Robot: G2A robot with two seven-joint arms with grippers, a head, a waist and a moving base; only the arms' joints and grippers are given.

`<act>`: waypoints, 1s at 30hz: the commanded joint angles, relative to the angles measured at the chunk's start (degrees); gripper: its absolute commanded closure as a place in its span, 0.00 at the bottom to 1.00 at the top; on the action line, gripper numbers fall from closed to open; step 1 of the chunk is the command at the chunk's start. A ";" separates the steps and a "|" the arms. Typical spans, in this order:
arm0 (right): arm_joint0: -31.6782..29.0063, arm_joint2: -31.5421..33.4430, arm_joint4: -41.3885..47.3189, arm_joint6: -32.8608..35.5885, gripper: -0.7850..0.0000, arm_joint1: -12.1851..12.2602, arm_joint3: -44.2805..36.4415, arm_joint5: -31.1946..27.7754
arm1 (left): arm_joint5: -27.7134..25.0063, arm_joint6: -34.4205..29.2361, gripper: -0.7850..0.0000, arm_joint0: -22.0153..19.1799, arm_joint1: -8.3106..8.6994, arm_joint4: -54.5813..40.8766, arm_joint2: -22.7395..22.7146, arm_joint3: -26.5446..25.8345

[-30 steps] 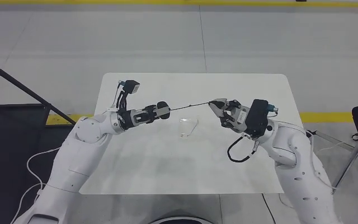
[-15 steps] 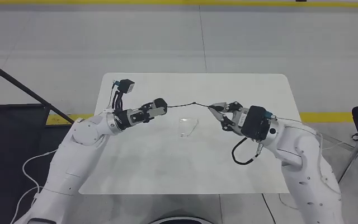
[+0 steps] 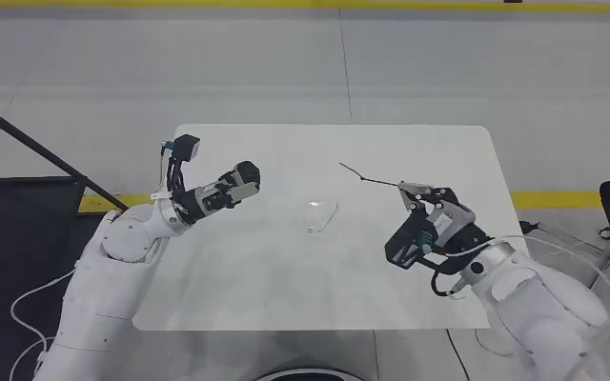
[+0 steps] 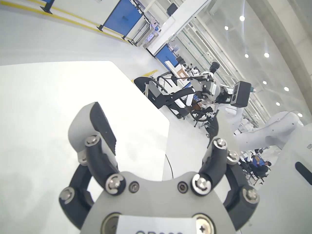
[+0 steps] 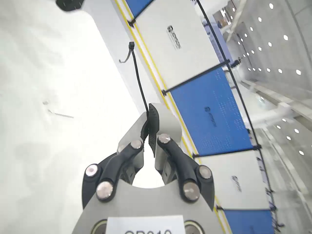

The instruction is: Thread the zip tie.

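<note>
The black zip tie (image 3: 370,177) sticks out over the white table (image 3: 429,143) from my right gripper (image 3: 406,189), which is shut on one end of it. In the right wrist view the zip tie (image 5: 137,74) runs straight out from the pinched fingers (image 5: 156,120) of the right gripper (image 5: 149,114) to its small head, where a short curled tail shows. My left gripper (image 3: 246,175) hangs open over the table's left part, well apart from the tie. Between the spread fingers (image 4: 102,125) of the left gripper (image 4: 156,127) there is nothing.
A small clear plastic piece (image 3: 321,214) lies on the table between the two arms, also seen as the clear piece (image 5: 58,114) in the right wrist view. The table's side edges lie near the arms.
The tie was stretched between both grippers. The left gripper has let go, opened and drawn back to the left. The right arm has pulled back toward its side, keeping the tie.
</note>
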 commanded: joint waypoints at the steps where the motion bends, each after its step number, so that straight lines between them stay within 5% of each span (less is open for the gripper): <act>1: -0.73 -1.36 -1.65 1.30 1.00 -0.08 -0.31 0.86 | 0.17 0.06 0.00 0.08 0.02 0.24 -0.06 -0.09; 15: -0.24 -1.80 -4.00 -0.21 1.00 0.02 -0.31 0.94 | 0.17 0.06 0.00 0.08 0.02 0.24 -0.06 -0.09; 22: 3.26 -11.02 -31.25 -3.36 1.00 0.78 -0.31 1.08 | 0.17 0.06 0.00 0.08 0.02 0.24 -0.06 -0.09; 30: 4.23 -31.48 -68.63 10.54 1.00 0.20 -0.31 -4.75 | 0.17 0.06 0.00 0.08 0.02 0.24 -0.06 -0.09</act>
